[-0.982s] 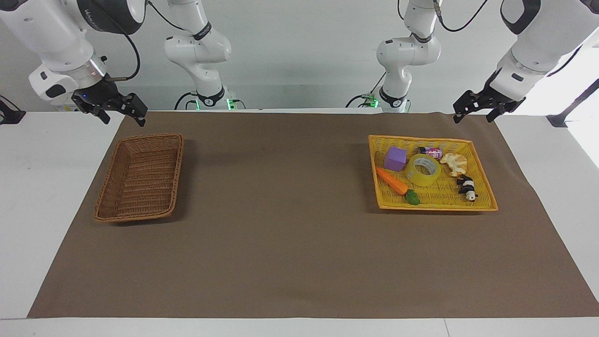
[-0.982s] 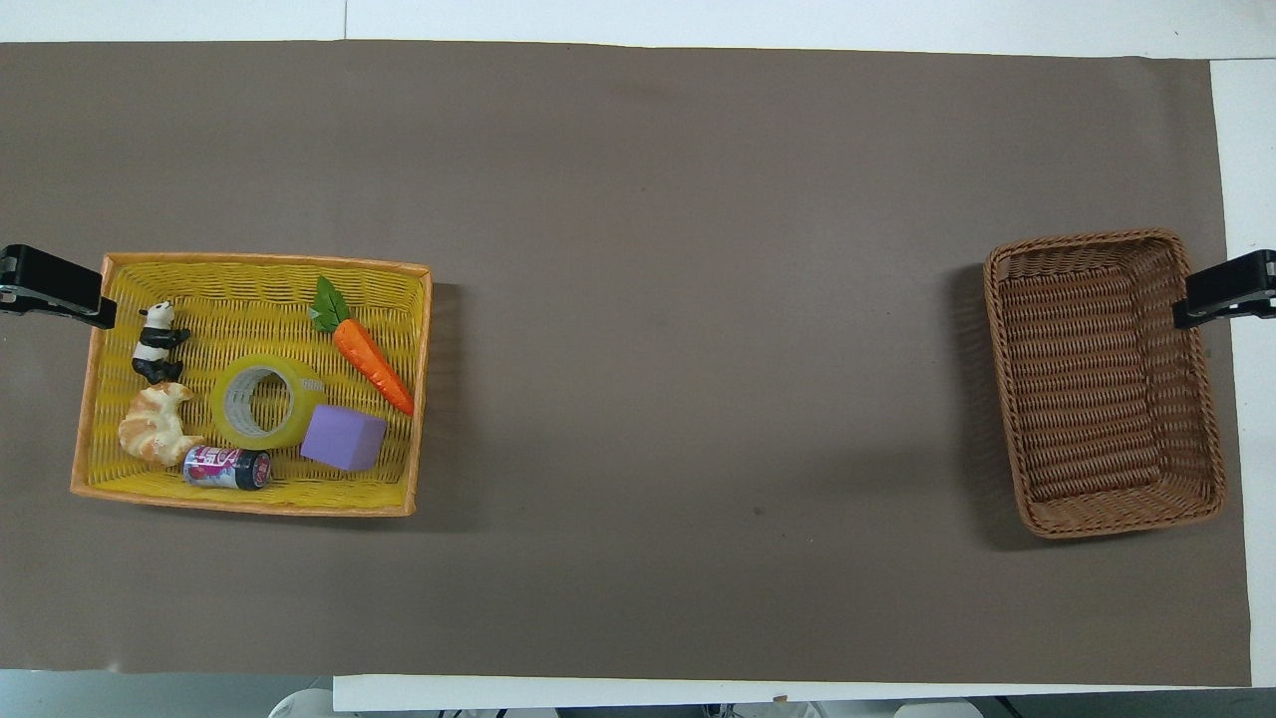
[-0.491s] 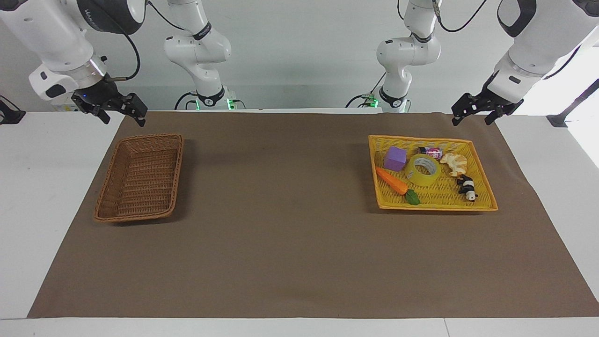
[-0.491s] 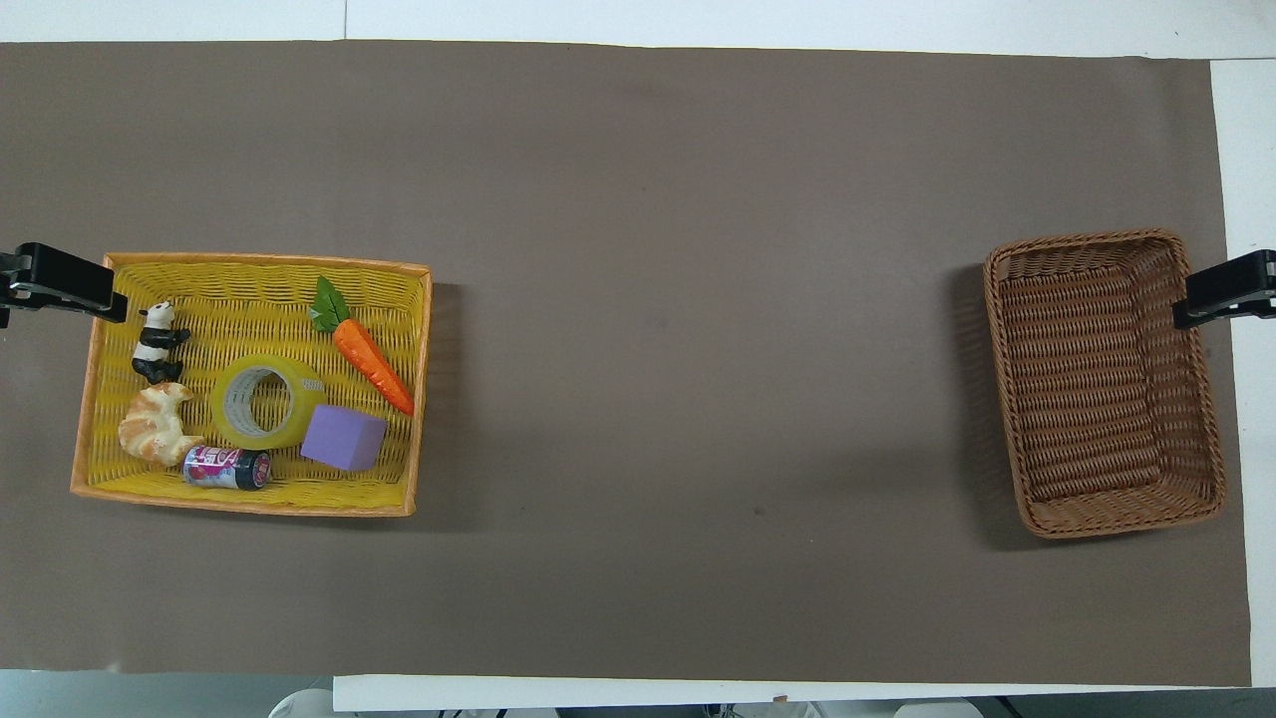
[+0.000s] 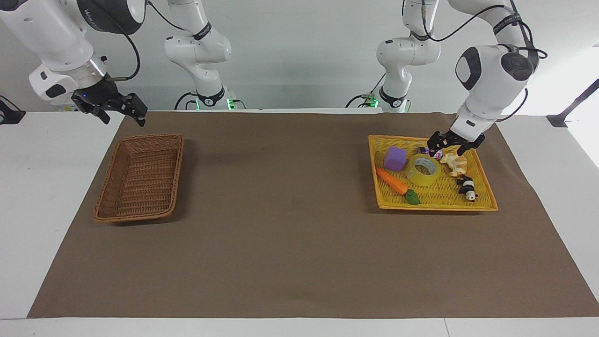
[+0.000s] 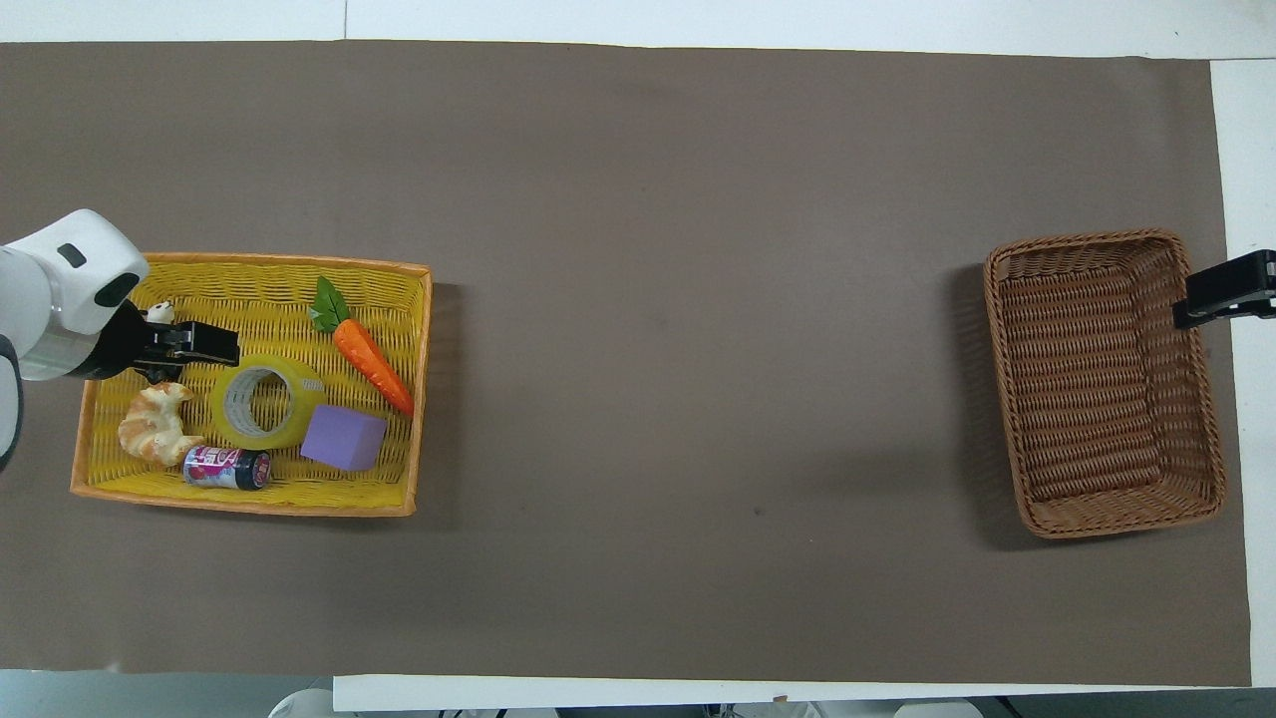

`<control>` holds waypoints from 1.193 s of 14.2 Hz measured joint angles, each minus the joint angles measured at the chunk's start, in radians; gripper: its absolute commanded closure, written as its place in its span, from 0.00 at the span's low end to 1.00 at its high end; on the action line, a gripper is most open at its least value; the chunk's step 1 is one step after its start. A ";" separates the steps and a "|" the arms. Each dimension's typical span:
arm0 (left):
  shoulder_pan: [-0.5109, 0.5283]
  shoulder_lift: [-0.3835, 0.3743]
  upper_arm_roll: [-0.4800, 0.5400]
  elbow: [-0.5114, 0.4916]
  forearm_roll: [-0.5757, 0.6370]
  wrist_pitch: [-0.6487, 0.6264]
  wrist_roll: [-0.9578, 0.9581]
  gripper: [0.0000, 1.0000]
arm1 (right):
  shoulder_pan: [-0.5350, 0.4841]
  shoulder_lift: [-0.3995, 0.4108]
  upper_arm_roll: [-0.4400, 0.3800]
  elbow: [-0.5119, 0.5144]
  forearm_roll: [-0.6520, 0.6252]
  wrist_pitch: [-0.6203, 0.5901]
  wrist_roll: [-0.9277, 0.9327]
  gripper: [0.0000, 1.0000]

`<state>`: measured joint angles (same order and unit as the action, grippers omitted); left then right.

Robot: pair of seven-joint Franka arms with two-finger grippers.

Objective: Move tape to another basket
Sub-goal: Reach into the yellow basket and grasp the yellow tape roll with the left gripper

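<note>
The tape [image 5: 431, 178], a yellow roll with a white core, lies flat in the bright yellow basket [image 5: 437, 197] at the left arm's end of the table; it also shows in the overhead view [image 6: 221, 414]. My left gripper [image 5: 446, 146] is open and empty. It hangs over the yellow basket, well above the things in it, not touching the tape. In the overhead view the left gripper [image 6: 197, 346] covers the panda. The brown wicker basket [image 5: 140, 178] stands empty at the right arm's end [image 6: 1097, 389]. My right gripper [image 5: 122, 116] waits open, raised beside it [image 6: 1224, 289].
In the yellow basket [image 6: 259, 299] with the tape lie a purple cube [image 6: 343, 437], a carrot [image 6: 371, 355], a croissant [image 6: 152, 427], a small can [image 6: 225, 467] and a panda figure [image 5: 466, 187]. A brown mat [image 5: 281, 224] covers the table between the baskets.
My left arm has swung down and in from the mat's corner, so its gripper is now over the yellow basket, still well above the tape. The right arm has not moved.
</note>
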<state>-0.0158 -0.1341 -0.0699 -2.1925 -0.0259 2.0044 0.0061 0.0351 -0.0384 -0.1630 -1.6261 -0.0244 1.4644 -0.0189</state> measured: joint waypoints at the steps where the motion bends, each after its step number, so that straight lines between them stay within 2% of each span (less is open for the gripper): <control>1: 0.010 0.016 0.001 -0.014 0.000 0.026 0.011 0.08 | 0.000 0.000 0.000 0.000 0.000 0.000 0.000 0.00; 4: 0.027 0.067 0.005 -0.046 0.000 0.086 0.037 0.15 | 0.000 0.000 0.000 0.000 0.000 0.000 0.000 0.00; 8: 0.037 0.076 0.005 -0.137 0.000 0.170 0.082 0.17 | 0.000 0.000 0.000 0.000 0.000 0.000 0.000 0.00; 9: 0.040 0.076 0.006 -0.154 0.000 0.193 0.090 0.20 | 0.000 0.000 0.000 0.000 0.000 0.000 0.000 0.00; 17: 0.052 0.103 0.006 -0.197 0.000 0.257 0.107 0.33 | 0.000 0.000 0.000 0.000 0.000 0.000 0.000 0.00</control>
<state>0.0364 -0.0314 -0.0640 -2.3895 -0.0258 2.2609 0.1130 0.0351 -0.0384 -0.1630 -1.6261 -0.0244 1.4644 -0.0189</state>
